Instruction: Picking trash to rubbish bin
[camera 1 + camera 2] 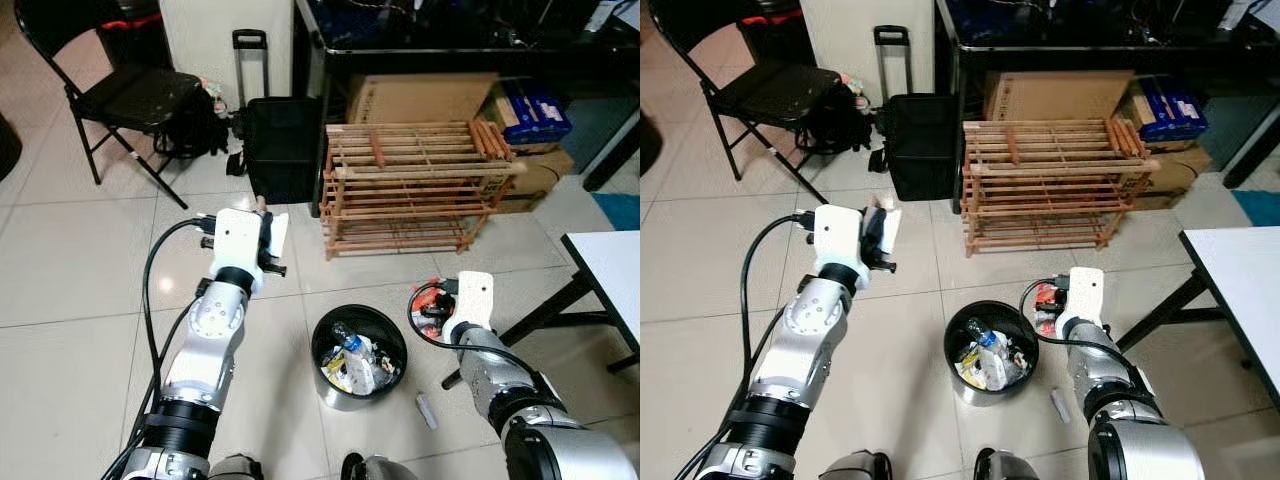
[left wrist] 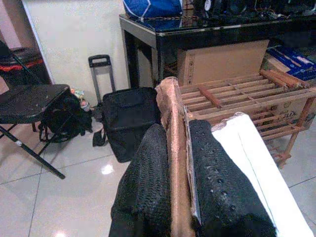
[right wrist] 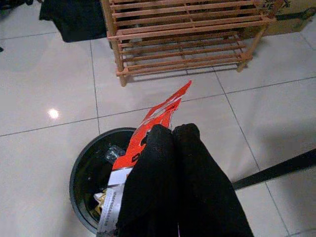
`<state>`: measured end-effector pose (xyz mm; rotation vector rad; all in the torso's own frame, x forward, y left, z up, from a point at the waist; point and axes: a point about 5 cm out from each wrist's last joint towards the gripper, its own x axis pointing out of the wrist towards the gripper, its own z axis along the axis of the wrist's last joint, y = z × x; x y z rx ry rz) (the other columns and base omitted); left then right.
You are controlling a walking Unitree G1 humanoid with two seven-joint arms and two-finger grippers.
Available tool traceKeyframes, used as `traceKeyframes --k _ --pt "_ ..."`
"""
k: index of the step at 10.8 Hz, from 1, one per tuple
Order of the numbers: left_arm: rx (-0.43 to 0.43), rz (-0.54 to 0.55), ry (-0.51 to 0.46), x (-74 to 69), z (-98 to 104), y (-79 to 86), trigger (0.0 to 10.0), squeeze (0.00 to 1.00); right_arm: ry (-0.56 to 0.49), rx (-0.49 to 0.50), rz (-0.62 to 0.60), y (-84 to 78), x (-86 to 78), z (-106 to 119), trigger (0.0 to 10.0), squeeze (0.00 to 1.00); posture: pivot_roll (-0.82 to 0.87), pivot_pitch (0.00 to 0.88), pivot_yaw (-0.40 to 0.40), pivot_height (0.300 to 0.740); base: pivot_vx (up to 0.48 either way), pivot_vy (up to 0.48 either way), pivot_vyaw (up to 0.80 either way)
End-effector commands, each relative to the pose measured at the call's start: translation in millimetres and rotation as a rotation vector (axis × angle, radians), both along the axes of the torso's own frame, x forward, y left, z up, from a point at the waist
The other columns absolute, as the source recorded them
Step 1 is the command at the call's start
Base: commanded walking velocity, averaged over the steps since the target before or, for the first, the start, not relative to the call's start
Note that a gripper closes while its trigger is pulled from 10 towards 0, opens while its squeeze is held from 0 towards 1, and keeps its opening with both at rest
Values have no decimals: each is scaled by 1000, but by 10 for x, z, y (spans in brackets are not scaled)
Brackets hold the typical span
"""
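Black round rubbish bin: stood on the tiled floor between the two arms, holding a plastic bottle and mixed wrappers. Left gripper: raised to the left of and beyond the bin, fingers pinched tight on a flat brown-and-white piece of card, held edge-up. Right gripper: just to the right of the bin's rim, fingers closed on a red-and-white wrapper that reached toward the bin mouth. Small pale scrap: lay on the floor near the bin, on its right. Wooden rack: stood beyond the bin under a dark table, cardboard boxes behind it. Black bag with trolley handle: left of the rack. Black folding chair: further left.
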<state>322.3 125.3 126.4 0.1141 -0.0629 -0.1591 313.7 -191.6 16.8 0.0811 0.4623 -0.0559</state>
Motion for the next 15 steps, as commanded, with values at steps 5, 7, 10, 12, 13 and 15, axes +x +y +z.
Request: traceKeyframes --k 5,7,10,12,13,15 --pt "14 -6 0 3 16 -13 10000 0 9 24 -16 8 -40 -45 10000 1000 42 127 -65 740 0 0 0" --pt "13 -7 -1 1 18 -19 10000 0 9 27 -15 12 -47 -52 10000 1000 39 129 -66 740 0 0 0" --pt "13 -4 3 2 7 -15 10000 0 -8 31 5 53 -25 -30 10000 0 38 130 -67 740 0 0 0" --pt "16 0 10 3 -20 -6 10000 0 -122 84 17 143 128 166 10000 0 35 130 -65 740 0 0 0" --pt "16 1 13 0 -33 -8 10000 0 -196 111 48 221 204 285 10000 0 32 129 -64 740 0 0 0" --pt "15 2 11 2 -32 -8 10000 0 -327 152 105 364 302 495 10000 0 27 126 -62 740 0 0 0"
